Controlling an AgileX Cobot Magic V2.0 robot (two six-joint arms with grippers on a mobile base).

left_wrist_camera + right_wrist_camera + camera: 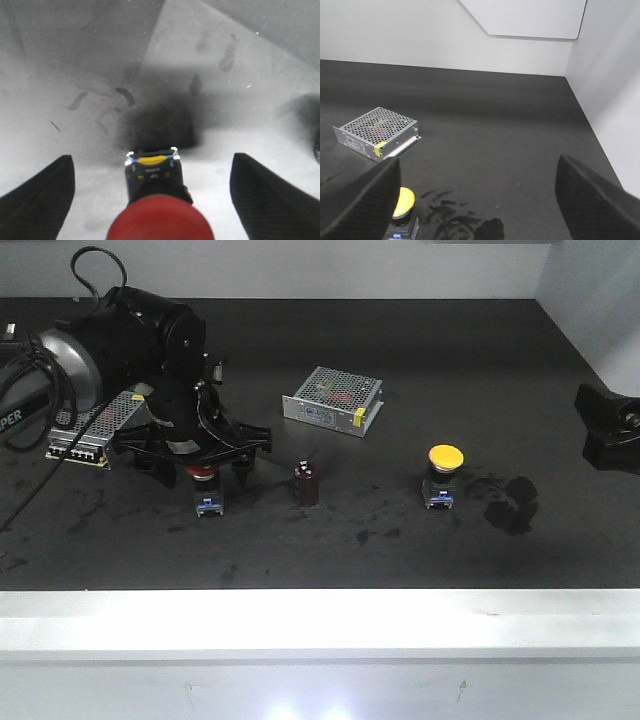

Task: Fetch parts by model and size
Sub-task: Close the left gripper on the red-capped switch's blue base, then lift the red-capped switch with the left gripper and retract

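Left fingers (42, 200) spread wide, one on each side of the red-capped switch (160, 220), with clear gaps both ways and nothing pinched! That switch stands upright on the bench (450, 350), left of centre, under the lowered left wrist. Just to its right, near but apart, is a dark capacitor (307, 483), so it's tight on that side. Behind the left arm a power supply box (85, 435) lies partly hidden; a second box (333, 400) sits further back, mid-bench. Over to the right fingers (595, 200): parted too, holding nothing, up at the bench's right end by the side wall (610, 100). The yellow-capped switch (444, 472) stands upright right of centre, a dark stain (510, 505) beside it. Bare bench lies between capacitor and yellow cap, and a broad strip runs to the back wall (300, 265). The pale front edge (320, 620) lies near the switches.
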